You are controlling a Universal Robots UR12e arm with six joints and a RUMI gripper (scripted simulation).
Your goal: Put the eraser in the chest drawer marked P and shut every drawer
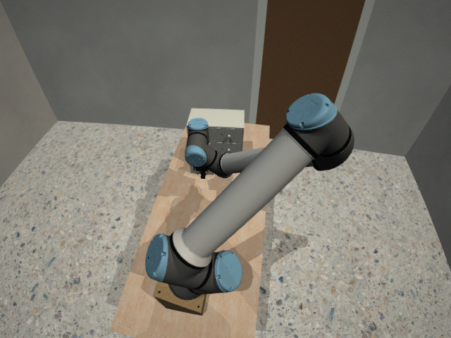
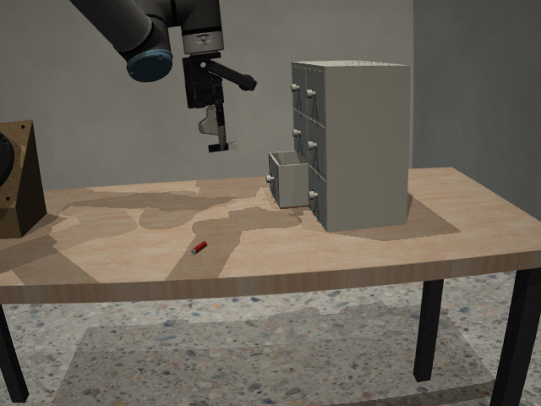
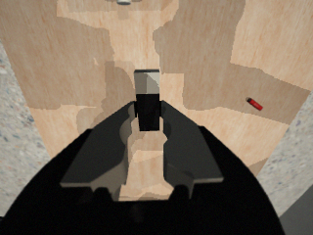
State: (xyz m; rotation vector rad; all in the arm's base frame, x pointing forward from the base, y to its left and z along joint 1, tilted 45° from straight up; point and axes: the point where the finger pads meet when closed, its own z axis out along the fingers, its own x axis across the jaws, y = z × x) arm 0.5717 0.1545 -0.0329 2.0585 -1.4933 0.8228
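Note:
My gripper [image 2: 220, 141] hangs high above the table, to the left of the chest [image 2: 356, 141]. It is shut on the eraser [image 2: 219, 147], a small dark block with a white end. The eraser also shows between the fingers in the wrist view [image 3: 148, 100]. The grey chest stands upright with six drawers. Its bottom left drawer [image 2: 288, 178] is pulled out and open at the top; the others are shut. I cannot read the drawer marks. In the overhead view the gripper [image 1: 202, 175] is just in front of the chest [image 1: 223, 132].
A small red cylinder [image 2: 199, 247] lies on the table nearer the front edge; it also shows in the wrist view [image 3: 254, 104]. The arm's wooden base block [image 2: 17, 181] stands at the table's left end.

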